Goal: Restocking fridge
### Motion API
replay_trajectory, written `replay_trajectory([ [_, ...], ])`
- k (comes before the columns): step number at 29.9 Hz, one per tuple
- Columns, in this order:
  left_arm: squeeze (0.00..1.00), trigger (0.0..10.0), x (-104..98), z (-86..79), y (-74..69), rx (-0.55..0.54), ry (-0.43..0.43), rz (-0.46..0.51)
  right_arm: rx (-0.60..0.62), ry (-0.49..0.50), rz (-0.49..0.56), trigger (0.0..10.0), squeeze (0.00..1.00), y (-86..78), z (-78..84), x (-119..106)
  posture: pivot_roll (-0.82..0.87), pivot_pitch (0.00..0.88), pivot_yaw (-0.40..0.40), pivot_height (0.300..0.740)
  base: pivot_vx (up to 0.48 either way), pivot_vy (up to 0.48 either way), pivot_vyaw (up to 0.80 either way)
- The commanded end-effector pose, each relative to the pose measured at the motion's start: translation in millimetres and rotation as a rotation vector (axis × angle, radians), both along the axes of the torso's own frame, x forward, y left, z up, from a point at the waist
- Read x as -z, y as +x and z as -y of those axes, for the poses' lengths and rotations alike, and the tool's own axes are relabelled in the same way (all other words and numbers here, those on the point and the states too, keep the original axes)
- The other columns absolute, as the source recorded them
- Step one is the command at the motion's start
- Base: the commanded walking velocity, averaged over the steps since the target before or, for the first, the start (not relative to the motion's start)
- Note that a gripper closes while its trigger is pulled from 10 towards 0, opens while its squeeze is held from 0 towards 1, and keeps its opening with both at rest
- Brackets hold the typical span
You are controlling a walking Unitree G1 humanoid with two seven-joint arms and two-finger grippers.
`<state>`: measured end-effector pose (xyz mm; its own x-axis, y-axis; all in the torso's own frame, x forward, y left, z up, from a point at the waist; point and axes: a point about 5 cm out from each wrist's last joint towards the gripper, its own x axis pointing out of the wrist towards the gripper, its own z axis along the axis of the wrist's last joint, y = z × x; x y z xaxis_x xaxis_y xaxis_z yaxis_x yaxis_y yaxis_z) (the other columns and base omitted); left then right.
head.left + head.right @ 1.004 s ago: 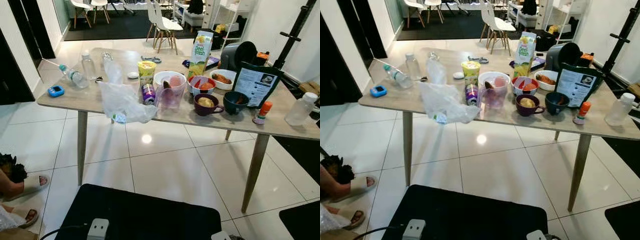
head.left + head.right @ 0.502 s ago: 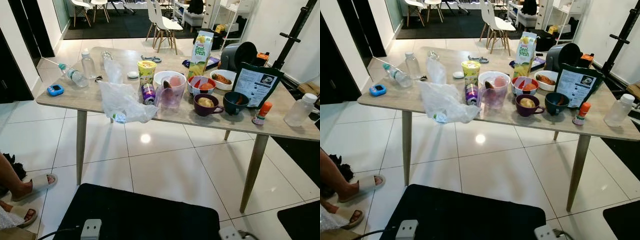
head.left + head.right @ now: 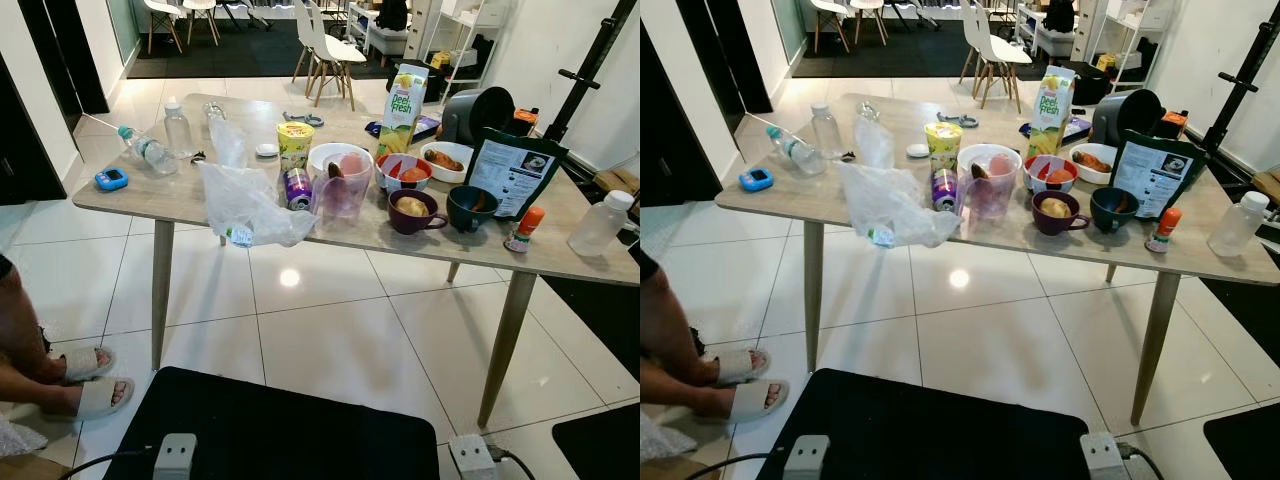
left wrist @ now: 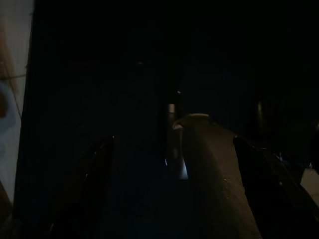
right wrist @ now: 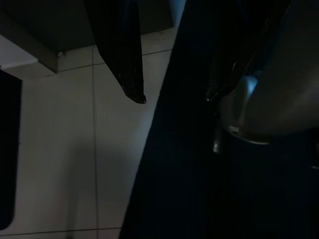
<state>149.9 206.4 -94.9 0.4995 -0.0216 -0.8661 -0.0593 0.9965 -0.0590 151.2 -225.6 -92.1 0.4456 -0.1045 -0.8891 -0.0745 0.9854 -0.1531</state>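
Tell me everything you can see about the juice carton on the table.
The juice carton is a tall gable-top pack, green and yellow with a white brand panel near the top. It looks like coated cardboard, appears closed and stands upright. It sits on the wooden table, toward the far side, just behind the red bowl and beside the dark appliance. Nothing is gripping it.

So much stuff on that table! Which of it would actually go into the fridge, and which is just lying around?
For the fridge, likely:
- tall green-and-yellow juice carton
- purple drink can
- yellow-lidded cup
- red bowl of food
- maroon mug of food
- white dish of food

Probably just lying about:
- crumpled clear plastic bag
- small blue gadget
- black stand-up pouch
- scissors
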Motion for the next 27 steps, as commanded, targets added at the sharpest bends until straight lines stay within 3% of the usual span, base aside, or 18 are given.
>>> replay_trajectory([
  [1, 0.00, 10.0, 0, 2.7, 1.6, -0.018, -0.009, -0.001, -0.005, 0.004, 0.008, 10.0, 0.00, 1.2, -2.0, 0, 0.04, 0.016, -0.019, 0.740, 0.000, 0.000, 0.00],
  [9, 0.00, 10.0, -4, 8.1, 12.7, 0.048, 0.003, 0.024, -0.004, 0.007, -0.015, 10.0, 0.00, -7.5, -5.4, 4, 0.07, 0.050, -0.045, 0.740, 0.000, 0.000, 0.00],
  [13, 0.00, 10.0, -2, 7.0, 8.9, 0.063, 0.010, 0.014, -0.019, 0.000, -0.018, 10.0, 0.00, -6.7, -7.6, 4, 0.06, 0.044, -0.055, 0.740, 0.000, 0.000, 0.00],
  [18, 0.00, 10.0, 1, 3.5, -0.7, -0.005, -0.008, -0.002, -0.074, -0.008, -0.016, 10.0, 0.00, -3.2, -10.5, 3, 0.05, 0.044, -0.046, 0.740, 0.000, 0.000, 0.00],
  [27, 0.00, 10.0, 3, 6.0, -5.4, 0.013, -0.014, -0.010, -0.046, -0.012, -0.023, 10.0, 0.00, -9.1, -6.3, 5, 0.05, 0.030, -0.028, 0.740, 0.000, 0.000, 0.00],
])
